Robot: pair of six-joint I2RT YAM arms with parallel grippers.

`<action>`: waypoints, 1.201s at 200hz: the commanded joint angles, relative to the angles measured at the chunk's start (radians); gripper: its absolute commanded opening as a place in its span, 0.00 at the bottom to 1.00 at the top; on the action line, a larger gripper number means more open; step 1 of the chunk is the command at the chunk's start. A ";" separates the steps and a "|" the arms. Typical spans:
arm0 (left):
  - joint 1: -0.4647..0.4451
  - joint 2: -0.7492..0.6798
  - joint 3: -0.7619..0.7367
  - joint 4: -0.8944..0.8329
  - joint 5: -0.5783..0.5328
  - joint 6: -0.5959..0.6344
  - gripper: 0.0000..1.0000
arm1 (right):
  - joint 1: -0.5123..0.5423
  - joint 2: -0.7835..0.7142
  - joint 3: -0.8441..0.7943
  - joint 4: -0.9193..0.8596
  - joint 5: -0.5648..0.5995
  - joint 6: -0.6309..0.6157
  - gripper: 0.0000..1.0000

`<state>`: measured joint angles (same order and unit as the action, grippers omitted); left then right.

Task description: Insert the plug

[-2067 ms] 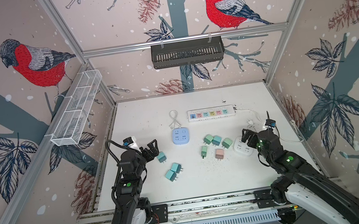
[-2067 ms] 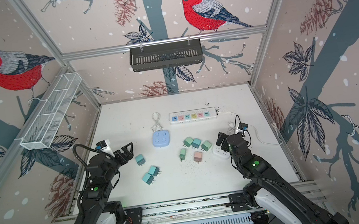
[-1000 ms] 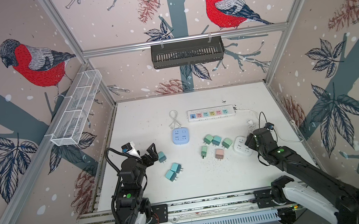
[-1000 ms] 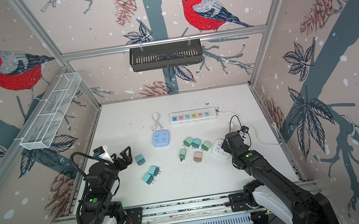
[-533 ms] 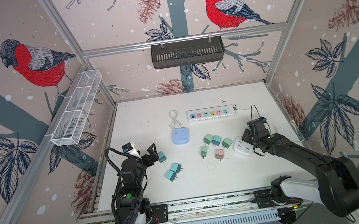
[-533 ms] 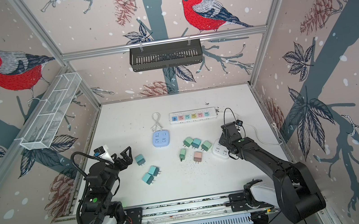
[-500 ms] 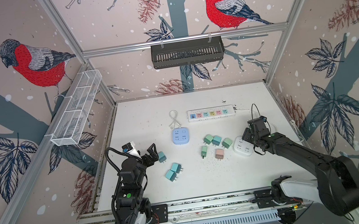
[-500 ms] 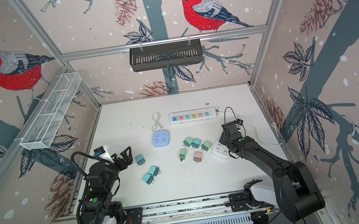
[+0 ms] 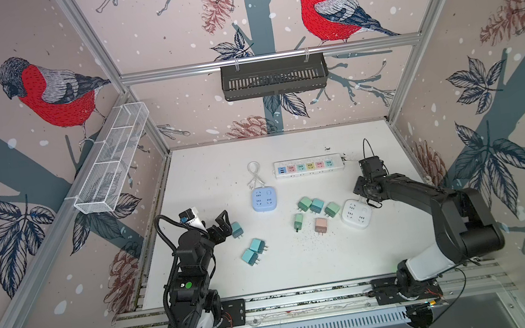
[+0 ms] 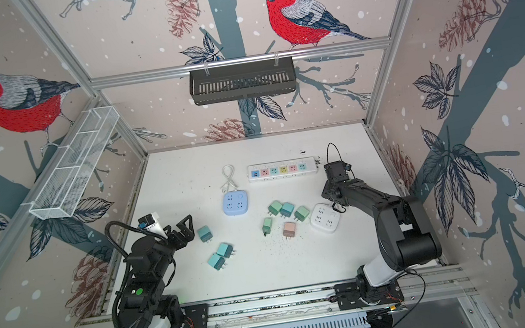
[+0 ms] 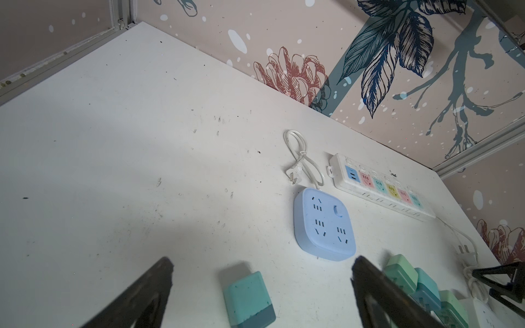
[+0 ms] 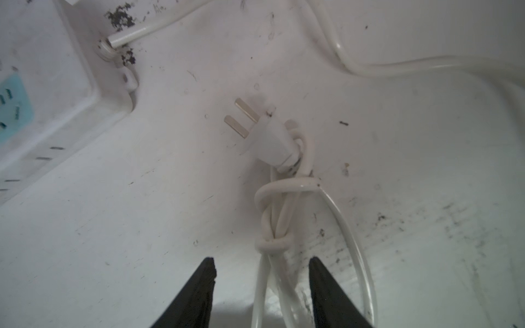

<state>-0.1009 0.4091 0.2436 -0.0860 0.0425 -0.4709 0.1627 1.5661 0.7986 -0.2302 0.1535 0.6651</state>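
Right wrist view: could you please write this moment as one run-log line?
right gripper: open, straddling knotted cord | white plug: loose on table near power strip | left gripper: open

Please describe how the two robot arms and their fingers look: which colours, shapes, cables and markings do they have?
The left arm and right arm are black with rounded joints and a white lowest link. A ribbed black hose loops beside the left arm, which bears a green dot. The fingers are black, flat and taper to points.
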 commanded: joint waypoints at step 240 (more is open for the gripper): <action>-0.003 0.086 0.009 0.099 -0.020 -0.028 0.98 | 0.506 0.034 -0.015 0.079 0.024 -0.029 0.02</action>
<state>-0.1020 0.4618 0.2386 -0.0200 0.0002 -0.4973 0.6292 1.5829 0.7723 -0.1875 0.1627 0.6270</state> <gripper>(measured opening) 0.977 0.119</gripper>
